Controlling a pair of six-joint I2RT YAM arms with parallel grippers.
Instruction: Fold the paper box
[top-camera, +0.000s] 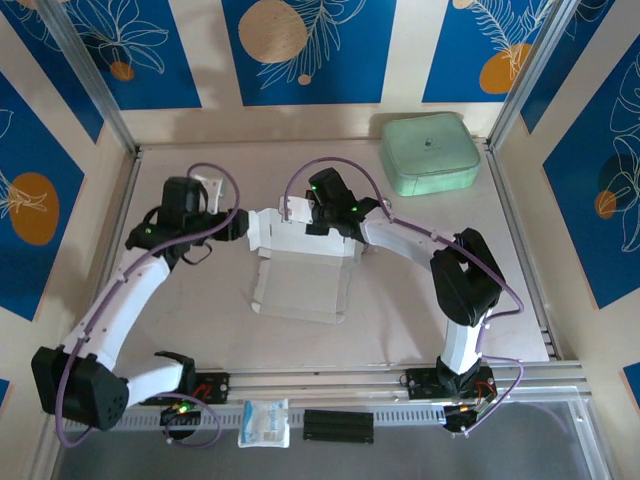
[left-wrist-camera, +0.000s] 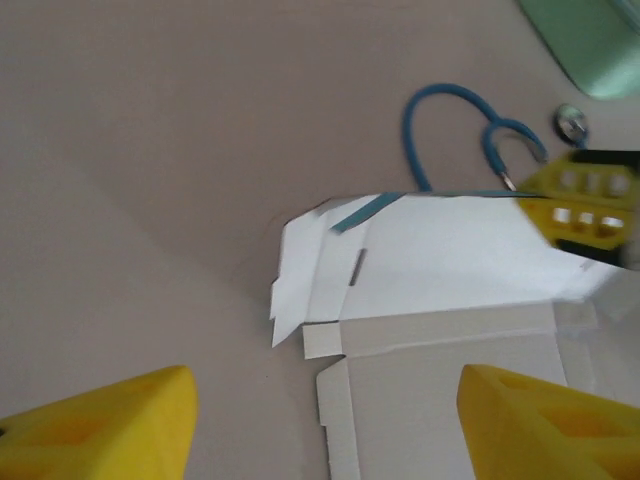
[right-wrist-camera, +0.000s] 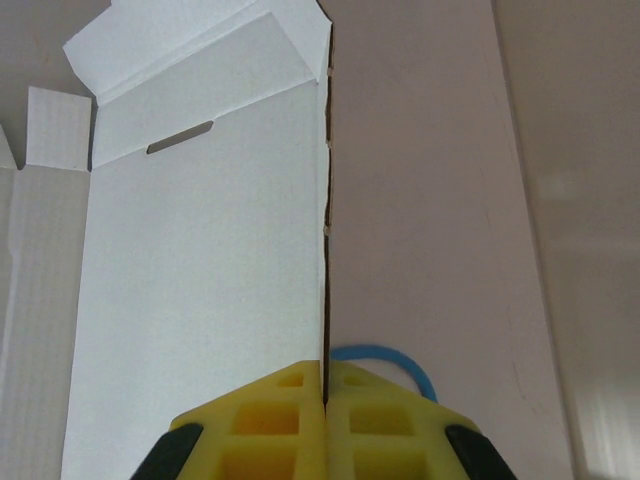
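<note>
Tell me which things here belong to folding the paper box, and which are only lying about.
For the job: paper box, partly unfolded; right gripper, shut on its raised panel; left gripper, open beside it.
Lying about: mint-green case, far right; white-and-blue packet, at the near edge.

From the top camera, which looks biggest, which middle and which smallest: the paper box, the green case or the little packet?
1. paper box, spread out flat: biggest
2. green case: somewhat smaller
3. little packet: clearly smallest
</note>
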